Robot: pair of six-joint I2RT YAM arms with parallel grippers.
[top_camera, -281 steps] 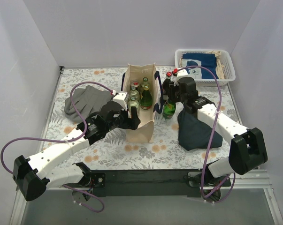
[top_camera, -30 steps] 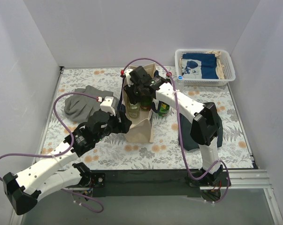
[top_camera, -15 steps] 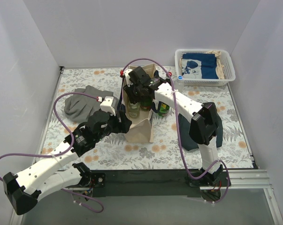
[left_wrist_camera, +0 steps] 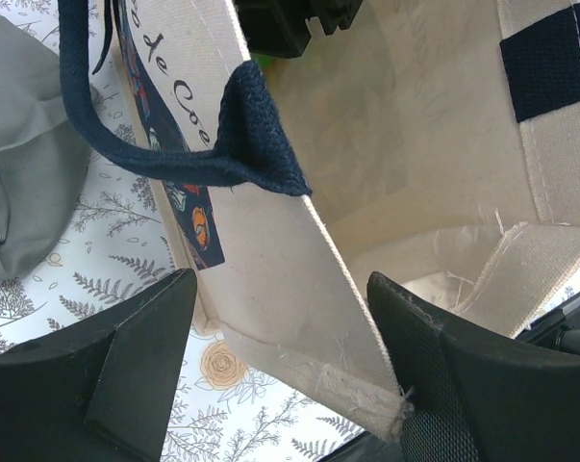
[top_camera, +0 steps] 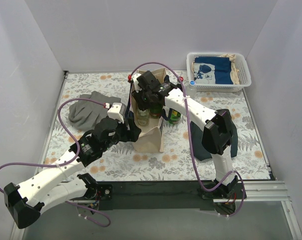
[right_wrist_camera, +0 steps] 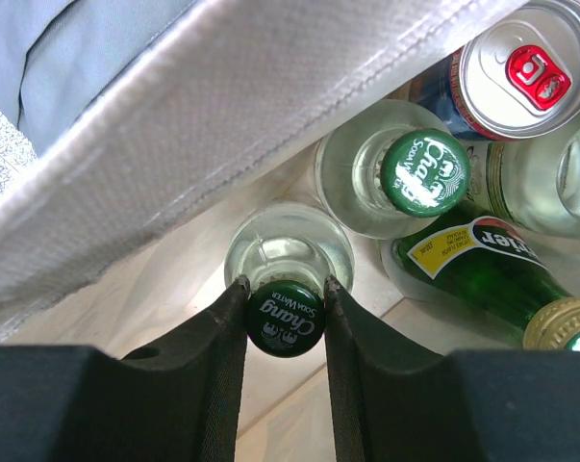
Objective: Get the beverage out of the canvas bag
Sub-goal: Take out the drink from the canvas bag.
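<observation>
The cream canvas bag stands upright mid-table with navy handles. My right gripper reaches down into its open top. In the right wrist view it is shut on the dark green cap of a clear soda water bottle standing inside. Beside it stand another clear bottle, a green bottle and a can. My left gripper is open and straddles the bag's near left wall, one finger outside and one inside.
A green bottle stands on the table just right of the bag. A grey cloth lies at the left. A dark blue pouch lies at the right, partly behind my right arm. A white basket sits at the back right.
Since 9.4 s ago my right arm left the green bottle beside the bag and reached into the bag. Over the last second it has barely moved; the left arm holds still.
</observation>
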